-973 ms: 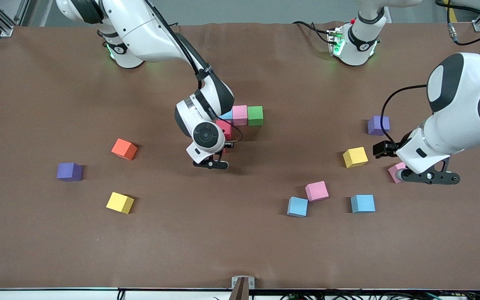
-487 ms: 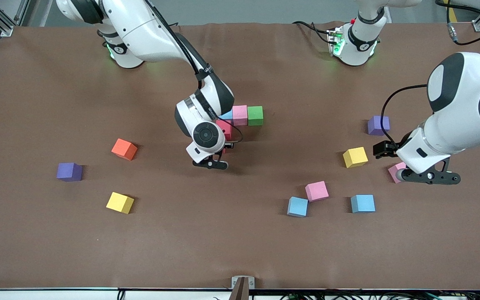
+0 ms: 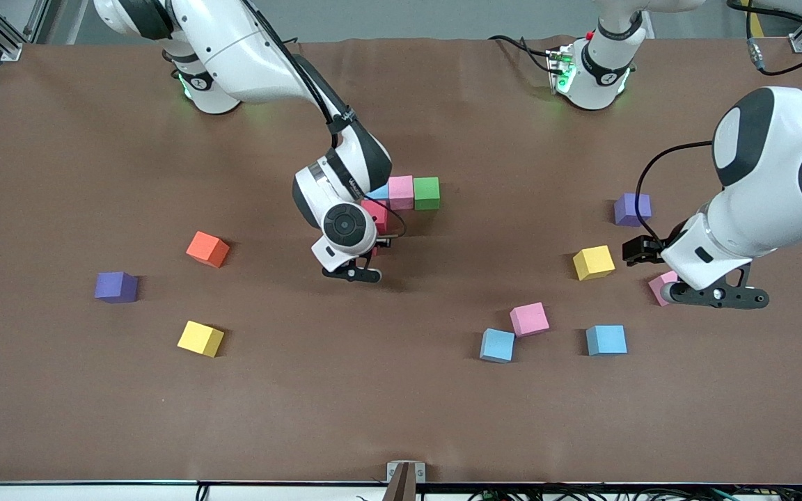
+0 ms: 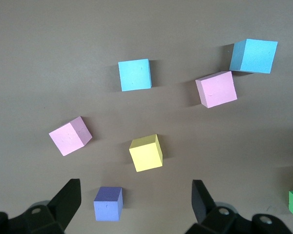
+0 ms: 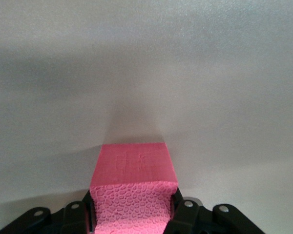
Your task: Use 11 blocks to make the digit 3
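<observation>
The brown worktop [image 3: 401,403] carries the whole job, with the two Franka arms reaching over it. The right arm bends down over the middle, where the digit 3 is barely begun: a light blue block [image 3: 379,192], a pink block [image 3: 401,192] and a green block [image 3: 427,193] touch in a row, and a red block [image 3: 375,216] sits against the row's camera side under the light blue one. The right claw [image 3: 356,273] is clamped on another red block [image 5: 132,195], low over the spot just nearer the camera than that one. To do this step well, I judge it should lower the block square to the placed red block, faces flush and edges in line, then release without nudging the row. The left arm waits toward its own end of the worktop, its left claw [image 4: 136,207] spread wide and empty above loose cubes: a yellow block [image 3: 593,262], a purple cube [image 3: 632,209], a second pink block [image 3: 529,319] and two light blue ones [image 3: 606,340]. An orange block [image 3: 207,248] and another yellow block [image 3: 200,338] lie well apart toward the right arm's end.
</observation>
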{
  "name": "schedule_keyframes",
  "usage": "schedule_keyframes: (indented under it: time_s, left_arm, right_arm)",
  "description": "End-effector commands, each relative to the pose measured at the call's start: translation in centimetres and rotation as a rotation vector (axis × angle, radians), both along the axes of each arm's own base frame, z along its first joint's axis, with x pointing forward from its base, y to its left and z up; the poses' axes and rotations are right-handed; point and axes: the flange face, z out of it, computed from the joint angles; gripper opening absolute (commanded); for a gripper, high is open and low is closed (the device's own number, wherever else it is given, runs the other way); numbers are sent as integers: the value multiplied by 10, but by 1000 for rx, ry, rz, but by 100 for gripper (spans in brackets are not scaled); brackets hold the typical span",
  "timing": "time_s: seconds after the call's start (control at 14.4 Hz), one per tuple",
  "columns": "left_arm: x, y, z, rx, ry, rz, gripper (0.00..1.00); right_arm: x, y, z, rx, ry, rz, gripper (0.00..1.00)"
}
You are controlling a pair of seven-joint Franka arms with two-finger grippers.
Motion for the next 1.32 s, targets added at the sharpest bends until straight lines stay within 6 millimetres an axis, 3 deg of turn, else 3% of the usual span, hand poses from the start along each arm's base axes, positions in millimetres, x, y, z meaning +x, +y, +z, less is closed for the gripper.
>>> schedule_keyframes:
  time_s: [0.0, 0.28, 1.25]
  left_arm:
    - [-4, 2, 7, -1, -13, -14, 100]
    - [-1, 14, 8, -1, -18, 5, 100]
    - [-1, 15, 8, 1, -18, 6, 100]
  right_arm:
    - [-7, 2, -2, 15, -6, 18, 39]
    - [-6, 2, -2, 31, -12, 71, 39]
    - [-4, 8, -5, 61, -47, 91, 39]
